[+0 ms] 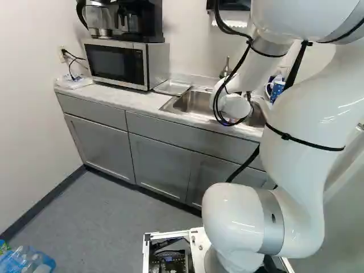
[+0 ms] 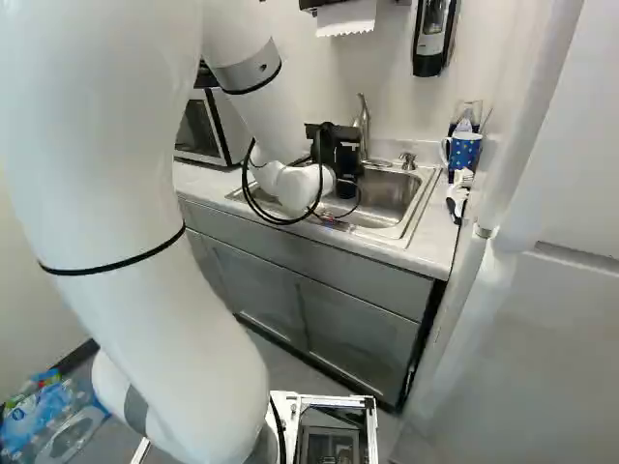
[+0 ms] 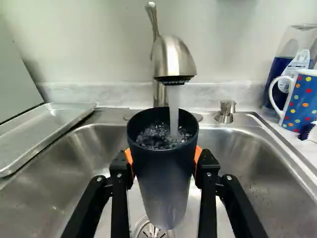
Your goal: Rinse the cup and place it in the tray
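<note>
- The cup (image 3: 166, 173), dark-walled, sits over the sink basin (image 3: 54, 178), directly below the faucet (image 3: 173, 57).
- The jaws of the gripper (image 2: 345, 172) are parted to the cup's width; their orange pads (image 3: 197, 156) bear on its wall from two opposite sides.
- The cup's mouth faces up and its long axis is close to vertical; the base is above the drain (image 3: 150, 231).
- A stream of water (image 3: 174, 111) runs from the faucet into the mouth; bubbling water shows inside.
- The metal tray (image 3: 47, 130) lies beside the basin, on the side toward the microwave (image 1: 120, 63).
- A dotted mug (image 3: 300, 101) stands on the surface (image 1: 122, 98) at the basin's opposite side, near a clear-topped container (image 3: 292, 47).
</note>
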Controlling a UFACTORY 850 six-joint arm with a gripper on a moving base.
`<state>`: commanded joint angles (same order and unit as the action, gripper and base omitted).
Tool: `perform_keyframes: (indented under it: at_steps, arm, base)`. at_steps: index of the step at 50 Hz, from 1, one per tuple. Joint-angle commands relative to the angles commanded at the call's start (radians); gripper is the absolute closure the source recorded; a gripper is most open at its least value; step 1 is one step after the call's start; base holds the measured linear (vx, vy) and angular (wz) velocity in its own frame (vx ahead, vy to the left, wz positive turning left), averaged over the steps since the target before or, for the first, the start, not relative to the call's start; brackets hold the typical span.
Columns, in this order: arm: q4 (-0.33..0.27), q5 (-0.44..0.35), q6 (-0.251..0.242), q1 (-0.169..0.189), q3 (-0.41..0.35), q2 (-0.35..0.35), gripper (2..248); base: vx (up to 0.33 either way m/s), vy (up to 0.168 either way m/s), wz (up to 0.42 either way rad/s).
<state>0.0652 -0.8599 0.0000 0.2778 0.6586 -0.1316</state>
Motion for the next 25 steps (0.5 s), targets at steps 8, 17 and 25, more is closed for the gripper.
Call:
perform_keyframes:
  at_steps: [8,17,25]
  arm:
    - [0.000,0.000,0.000,-0.022,-0.011,0.010,125]
    - [0.000,0.000,0.000,-0.048,-0.022,0.020,125]
    - [0.000,0.000,0.000,-0.073,-0.028,0.028,125]
  base:
    - [0.000,0.000,0.000]
    - [0.000,0.000,0.000]
    - [0.000,0.000,0.000]
